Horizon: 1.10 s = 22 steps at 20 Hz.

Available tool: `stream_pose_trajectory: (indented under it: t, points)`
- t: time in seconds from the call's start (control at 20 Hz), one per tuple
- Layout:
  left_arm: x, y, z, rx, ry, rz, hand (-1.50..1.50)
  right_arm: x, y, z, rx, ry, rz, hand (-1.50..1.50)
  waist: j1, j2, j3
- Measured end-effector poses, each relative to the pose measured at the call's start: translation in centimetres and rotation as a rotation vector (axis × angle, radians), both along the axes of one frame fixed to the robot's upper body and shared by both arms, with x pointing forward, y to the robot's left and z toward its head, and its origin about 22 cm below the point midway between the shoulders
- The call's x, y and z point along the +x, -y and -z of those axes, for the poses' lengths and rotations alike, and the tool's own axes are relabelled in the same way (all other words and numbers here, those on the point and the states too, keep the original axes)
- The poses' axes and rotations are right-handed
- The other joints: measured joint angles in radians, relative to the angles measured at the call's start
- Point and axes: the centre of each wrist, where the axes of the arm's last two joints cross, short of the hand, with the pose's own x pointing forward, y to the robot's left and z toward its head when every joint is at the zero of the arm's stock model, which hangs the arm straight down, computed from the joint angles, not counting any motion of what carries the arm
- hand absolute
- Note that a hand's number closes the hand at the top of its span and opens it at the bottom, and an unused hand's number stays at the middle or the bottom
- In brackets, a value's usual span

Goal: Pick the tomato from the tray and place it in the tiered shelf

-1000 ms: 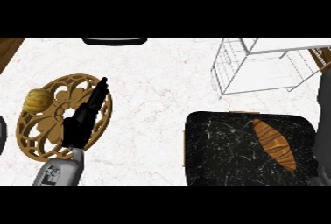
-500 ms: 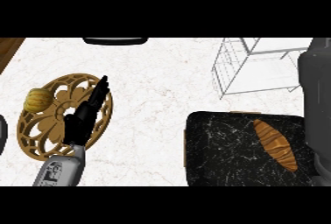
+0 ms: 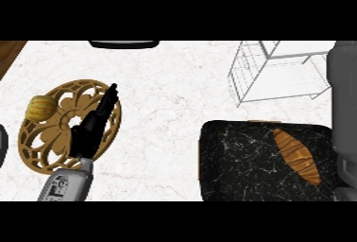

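Observation:
A black marble tray (image 3: pixel 237 160) lies at the lower right and holds a brown striped pastry (image 3: pixel 296 156). No tomato shows anywhere in the head view. The white wire tiered shelf (image 3: pixel 279 71) stands at the upper right, just behind the tray. My right forearm (image 3: pixel 343 104) runs as a grey column up the right edge, past the tray and beside the shelf; its hand is out of the picture. At the left, my left hand (image 3: pixel 89 134) rests open with straight fingers pointing away, over a round wooden openwork plate (image 3: pixel 42 160).
A yellow-orange ribbed squash (image 3: pixel 40 108) sits on the wooden plate's left part. A dark rounded object (image 3: pixel 124 44) shows at the top edge and a brown wooden strip (image 3: pixel 8 52) at the top left corner. White marble counter (image 3: pixel 167 104) lies between plate and tray.
My right forearm has come further into the picture along the right edge, reaching up beside the shelf. The left hand and the pastry have stayed in place.

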Motion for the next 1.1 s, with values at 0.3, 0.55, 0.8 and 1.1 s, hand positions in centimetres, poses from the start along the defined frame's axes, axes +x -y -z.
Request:
stream_pose_trajectory:
  t: [0.3,0.55,0.8,1.1]
  points:
    - [-0.3,0.3,0.1,0.004,-0.001,-0.005,0.0,1.2,2.7,1.1,-0.035,-0.045,0.089,-1.5,-0.003,-0.001,-0.001]
    - [0.3,0.0,-0.3,0.009,0.001,-0.009,0.0,1.2,3.7,1.5,-0.036,-0.097,0.242,-1.5,-0.007,-0.002,-0.001]
    - [0.1,0.1,-0.4,0.011,-0.006,-0.007,0.0,0.3,4.9,2.1,0.016,-0.098,0.26,-1.5,-0.009,-0.003,0.0]
    - [0.3,0.0,-0.4,0.001,-0.003,-0.008,0.0,0.0,5.7,0.5,0.136,-0.064,0.195,-1.5,-0.007,-0.003,0.0]
